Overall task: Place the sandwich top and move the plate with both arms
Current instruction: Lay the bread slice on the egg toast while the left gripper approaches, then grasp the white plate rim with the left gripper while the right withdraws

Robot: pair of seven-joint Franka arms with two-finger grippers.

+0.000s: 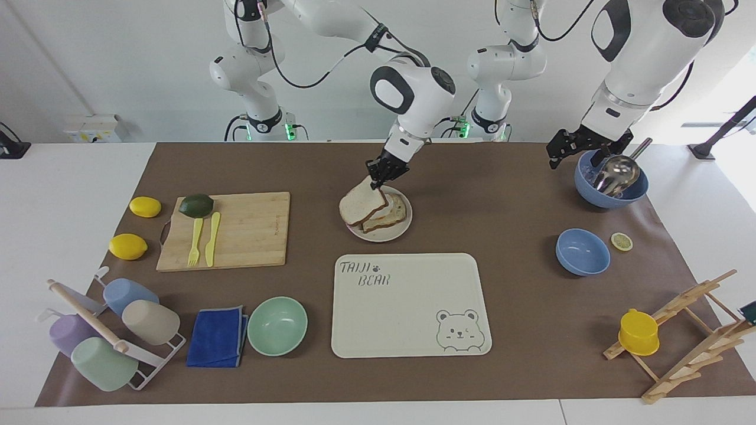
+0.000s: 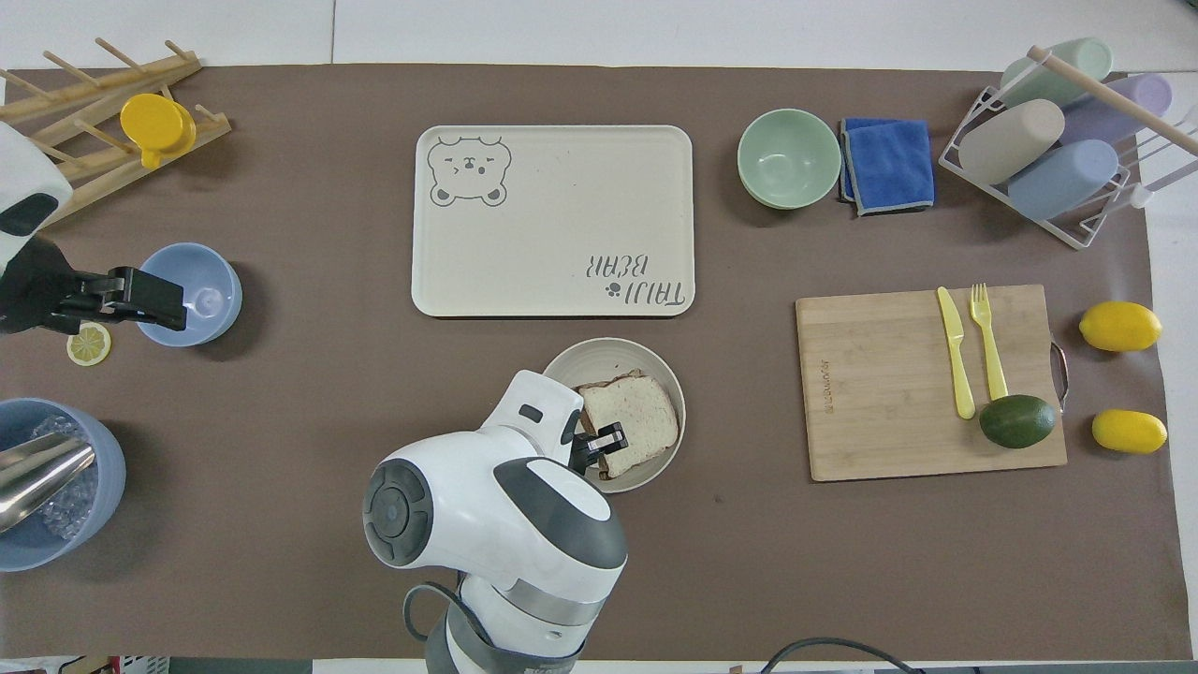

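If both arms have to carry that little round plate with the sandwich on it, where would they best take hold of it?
Probably by the plate's bare rim, one gripper at each end, toward each arm's end of the table. The plate is shallow, and the sandwich top, pinched by the right gripper, leans across its middle. The left gripper waits over the blue bowl.

Brown mat (image 1: 508, 195); cream tray (image 1: 407, 319), grey bear print; mint bowl (image 1: 277, 325); royal-blue cloth (image 1: 217, 336); yellow lemons (image 1: 127, 246), fork (image 1: 194, 241), knife (image 1: 211, 238); dark-green avocado (image 1: 196, 205); pale bread top (image 1: 361, 205), tan crust; off-white plate (image 1: 390, 231); light-blue bowl (image 1: 582, 252).
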